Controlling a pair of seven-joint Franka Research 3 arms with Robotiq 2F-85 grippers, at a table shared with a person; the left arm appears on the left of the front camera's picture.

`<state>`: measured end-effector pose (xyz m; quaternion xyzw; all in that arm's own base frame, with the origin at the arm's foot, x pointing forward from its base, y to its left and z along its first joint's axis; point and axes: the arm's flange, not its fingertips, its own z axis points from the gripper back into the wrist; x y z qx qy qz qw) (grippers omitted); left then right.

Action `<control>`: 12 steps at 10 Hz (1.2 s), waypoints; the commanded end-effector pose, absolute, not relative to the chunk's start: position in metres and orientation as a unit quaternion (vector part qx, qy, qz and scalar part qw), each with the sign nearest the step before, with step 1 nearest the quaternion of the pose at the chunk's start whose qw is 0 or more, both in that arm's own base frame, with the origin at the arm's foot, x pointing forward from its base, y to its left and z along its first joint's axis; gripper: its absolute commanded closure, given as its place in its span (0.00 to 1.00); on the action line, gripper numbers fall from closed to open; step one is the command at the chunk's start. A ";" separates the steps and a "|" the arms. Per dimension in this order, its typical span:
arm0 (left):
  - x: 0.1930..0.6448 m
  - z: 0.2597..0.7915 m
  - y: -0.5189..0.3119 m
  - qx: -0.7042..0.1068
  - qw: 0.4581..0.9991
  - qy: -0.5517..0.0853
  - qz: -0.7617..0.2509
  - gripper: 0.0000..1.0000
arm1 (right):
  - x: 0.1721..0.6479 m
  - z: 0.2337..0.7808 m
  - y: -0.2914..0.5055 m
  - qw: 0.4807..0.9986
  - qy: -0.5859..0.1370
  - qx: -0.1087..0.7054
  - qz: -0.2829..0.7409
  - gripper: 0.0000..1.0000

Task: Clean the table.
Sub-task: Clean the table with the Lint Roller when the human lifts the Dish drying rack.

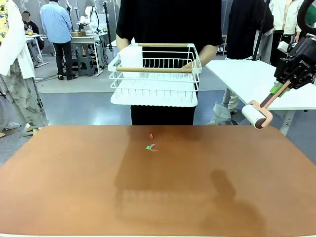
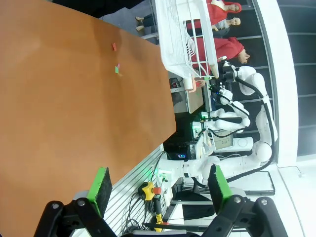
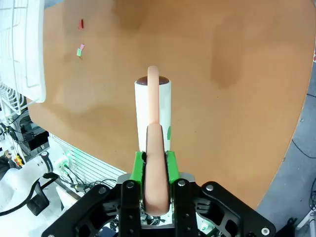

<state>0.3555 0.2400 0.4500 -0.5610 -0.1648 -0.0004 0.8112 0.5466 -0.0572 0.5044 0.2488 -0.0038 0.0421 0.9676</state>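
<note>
- Our right gripper (image 1: 285, 87) is closed narrow on the pink handle of the lint roller (image 1: 256, 116). The handle runs straight out along the fingers, roll end foremost and tilted down.
- The table (image 1: 74, 187) lies below the roller, untouched. The scraps (image 1: 150, 146) lie well apart from it, ahead and to that gripper's left.
- Our left gripper (image 2: 159, 184) stands wide and holds nothing, and the scraps are far ahead of it. We judge the sweep falls to the right arm.
- Beyond the scraps, a person holds a white basket (image 1: 155, 74) in the air.
</note>
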 end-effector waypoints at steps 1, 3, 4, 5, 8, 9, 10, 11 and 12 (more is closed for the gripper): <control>0.351 0.450 0.242 -0.565 0.808 -0.167 -0.004 0.00 | 0.536 0.522 -0.062 0.954 -0.067 0.289 -0.037 0.78; 0.351 0.450 0.242 -0.565 0.808 -0.167 -0.004 0.00 | 0.547 0.504 -0.057 0.968 -0.004 0.249 0.042 0.78; 0.351 0.450 0.242 -0.565 0.808 -0.167 -0.004 0.00 | 0.547 0.504 -0.057 0.968 -0.004 0.249 0.042 0.78; 0.351 0.450 0.242 -0.565 0.808 -0.167 -0.004 0.00 | 0.548 0.508 -0.062 0.965 -0.017 0.260 0.025 0.78; 0.351 0.450 0.242 -0.565 0.808 -0.167 -0.004 0.00 | 0.590 0.447 -0.052 0.927 -0.033 0.371 0.033 0.78; 0.351 0.450 0.242 -0.565 0.808 -0.167 -0.004 0.00 | 0.601 0.426 -0.035 0.929 -0.017 0.369 0.026 0.78; 0.351 0.450 0.242 -0.565 0.808 -0.167 -0.004 0.00 | 0.608 0.407 -0.023 0.924 0.007 0.382 0.019 0.78; 0.351 0.450 0.242 -0.565 0.808 -0.167 -0.004 0.00 | 0.616 0.391 -0.018 0.928 0.003 0.372 0.007 0.78; 0.351 0.450 0.242 -0.565 0.808 -0.167 -0.004 0.00 | 0.620 0.381 -0.015 0.924 -0.008 0.383 0.001 0.78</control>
